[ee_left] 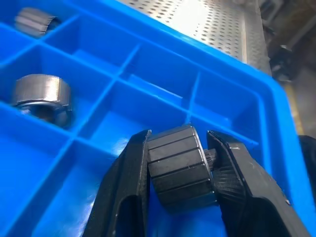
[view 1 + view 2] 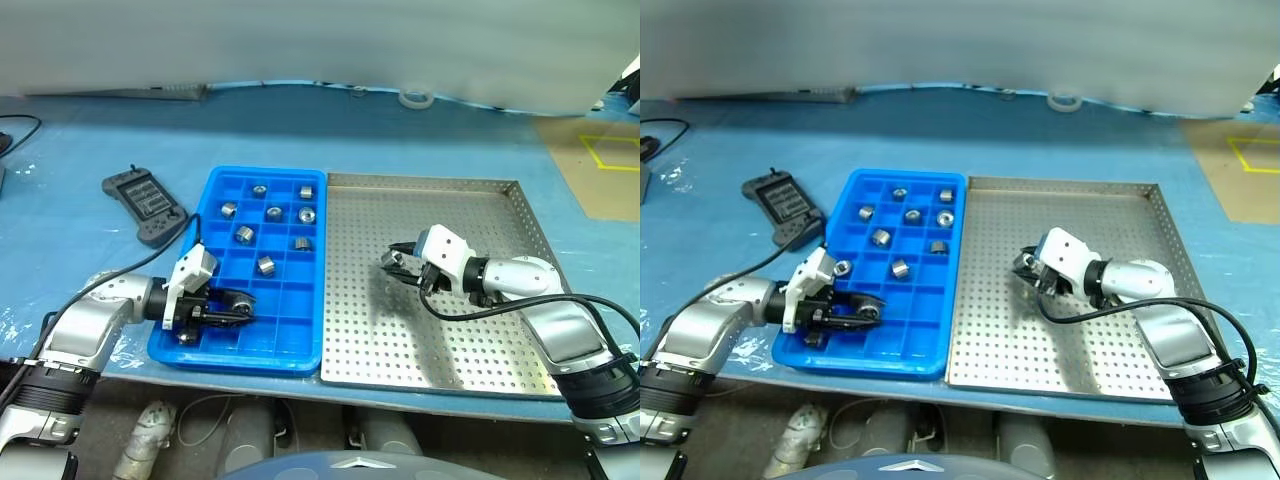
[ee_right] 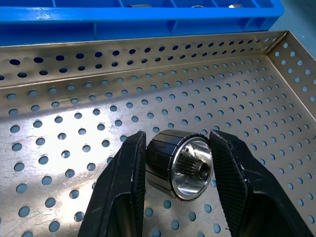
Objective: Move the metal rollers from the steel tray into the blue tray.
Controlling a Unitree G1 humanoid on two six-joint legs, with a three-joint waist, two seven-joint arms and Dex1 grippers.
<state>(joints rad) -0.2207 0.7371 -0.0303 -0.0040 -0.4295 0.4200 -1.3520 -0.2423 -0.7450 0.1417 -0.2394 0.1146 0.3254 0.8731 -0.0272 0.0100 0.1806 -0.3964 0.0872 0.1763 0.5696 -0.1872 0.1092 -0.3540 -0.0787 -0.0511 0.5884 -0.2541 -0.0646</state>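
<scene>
The blue tray (image 2: 168, 338) lies left of the steel tray (image 2: 480, 340). Several metal rollers (image 2: 265, 265) sit in its far compartments. My left gripper (image 2: 240, 303) is shut on a roller (image 1: 180, 168) and holds it low over a near compartment of the blue tray. Over the left-middle of the perforated steel tray, my right gripper (image 2: 393, 262) is shut on another roller (image 3: 180, 165), whose shiny end with its dark hole faces the wrist camera. The rest of the steel tray's floor is bare.
A black handheld controller (image 2: 145, 205) lies left of the blue tray. A roll of tape (image 2: 416, 98) sits at the far edge of the blue-covered table. A black cable (image 2: 20, 130) runs at far left. Both trays sit close to the table's near edge.
</scene>
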